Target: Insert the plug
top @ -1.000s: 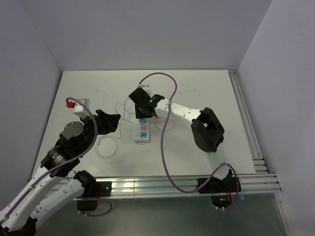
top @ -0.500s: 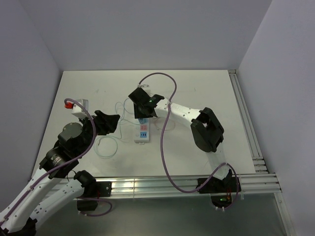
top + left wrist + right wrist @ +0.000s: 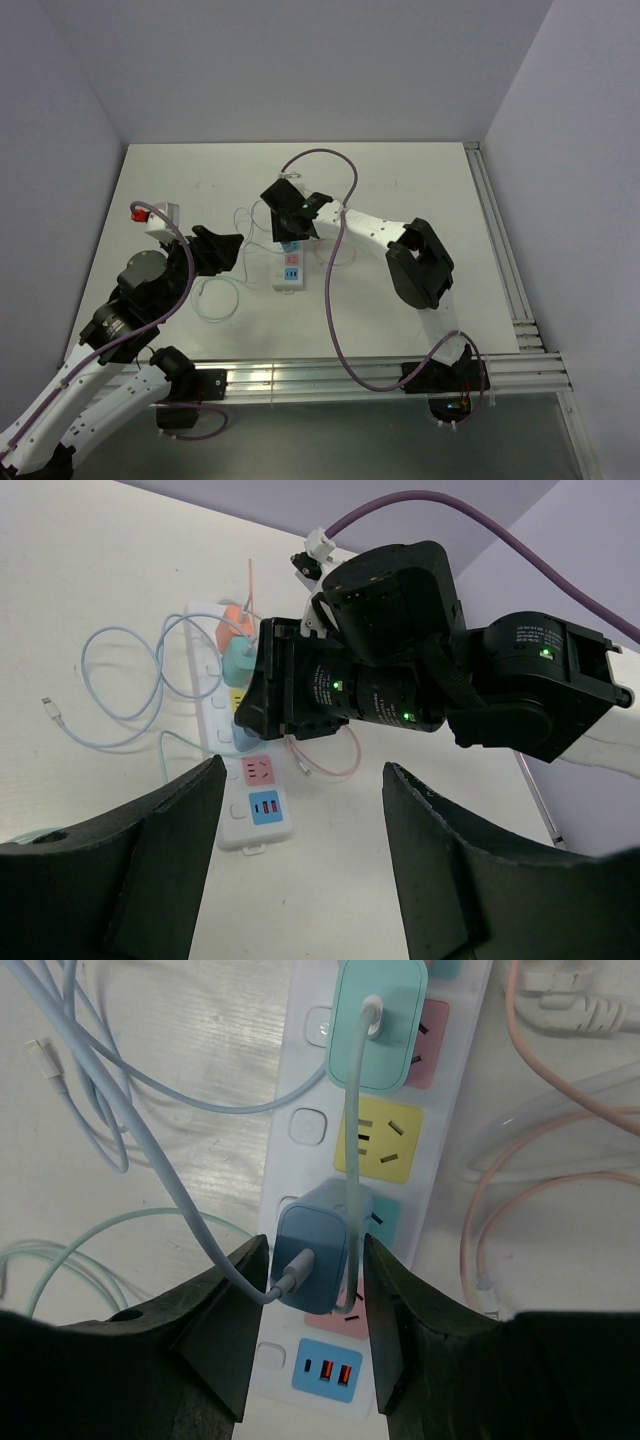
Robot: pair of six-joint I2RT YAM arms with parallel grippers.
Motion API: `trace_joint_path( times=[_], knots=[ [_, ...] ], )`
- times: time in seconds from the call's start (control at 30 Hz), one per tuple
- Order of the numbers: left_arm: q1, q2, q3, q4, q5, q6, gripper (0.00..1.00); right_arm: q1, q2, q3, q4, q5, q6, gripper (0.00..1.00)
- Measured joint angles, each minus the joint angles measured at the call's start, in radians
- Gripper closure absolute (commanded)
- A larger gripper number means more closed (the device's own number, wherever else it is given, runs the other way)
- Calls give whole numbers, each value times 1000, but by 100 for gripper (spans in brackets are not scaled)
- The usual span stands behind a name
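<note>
With our right gripper (image 3: pixel 312 1265) closing on the blue plug (image 3: pixel 318 1245), which sits over a socket on the power strip (image 3: pixel 290 1165), we should press straight down, keeping it square, while our left gripper (image 3: pixel 302 780) hovers open and empty.

The left arm stays almost still in the overhead view. Its round motor joint (image 3: pixel 145 275) now sits about where it did a second ago. The white block with the red tip (image 3: pixel 153 214) barely moves. The left gripper (image 3: pixel 228 252) stays nearly still with it, away from the power strip (image 3: pixel 290 270).
</note>
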Motion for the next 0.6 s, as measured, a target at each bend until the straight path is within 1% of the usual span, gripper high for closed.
trace_joint_path(
  times=[0.3,0.4,0.43,0.5,0.57,0.6],
  knots=[
    [0,-11,-1,-2,0,3,30,0,35,26,-8,-1,0,54],
    [0,-11,-2,-2,0,4,30,0,36,26,-8,2,6,62],
    [0,-12,-2,-2,0,4,30,0,36,26,-8,5,8,67],
    [0,-15,-2,-3,0,5,30,0,36,27,-9,6,10,72],
    [0,-17,-2,-3,0,7,30,0,36,27,-9,7,11,79],
    [0,-18,-2,-3,0,8,30,0,36,27,-9,8,14,85]
  ],
)
